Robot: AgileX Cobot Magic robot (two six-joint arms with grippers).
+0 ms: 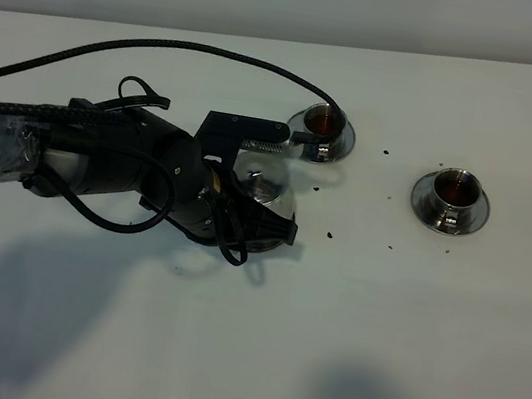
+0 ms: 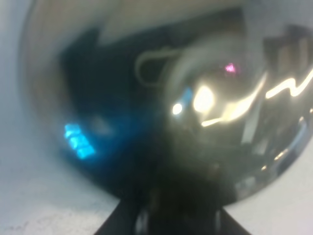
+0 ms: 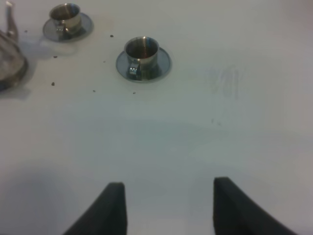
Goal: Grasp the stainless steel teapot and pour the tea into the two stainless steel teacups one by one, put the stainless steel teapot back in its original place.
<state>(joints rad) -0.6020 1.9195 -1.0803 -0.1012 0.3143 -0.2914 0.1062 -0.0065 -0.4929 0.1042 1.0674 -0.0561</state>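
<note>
The stainless steel teapot (image 1: pixel 269 192) is mostly hidden under my left gripper (image 1: pixel 246 196). Its shiny body fills the blurred left wrist view (image 2: pixel 205 98), with the dark gripper (image 2: pixel 166 215) shut on it. A thin dark tip reaches the near rim of the left teacup (image 1: pixel 323 126). Both the left and the right teacup (image 1: pixel 452 192) stand on small saucers and hold reddish tea. The right wrist view shows the teapot's edge (image 3: pixel 10 63), both teacups (image 3: pixel 66 18) (image 3: pixel 142 53) and my open, empty right gripper (image 3: pixel 166 196). The wide saucer is hidden.
The left arm (image 1: pixel 71 153) lies across the left half of the white table (image 1: pixel 377 329). Its black cable (image 1: pixel 219 50) arcs over to the left teacup. Dark specks (image 1: pixel 329 235) are scattered around the cups. The right arm does not show in the high view.
</note>
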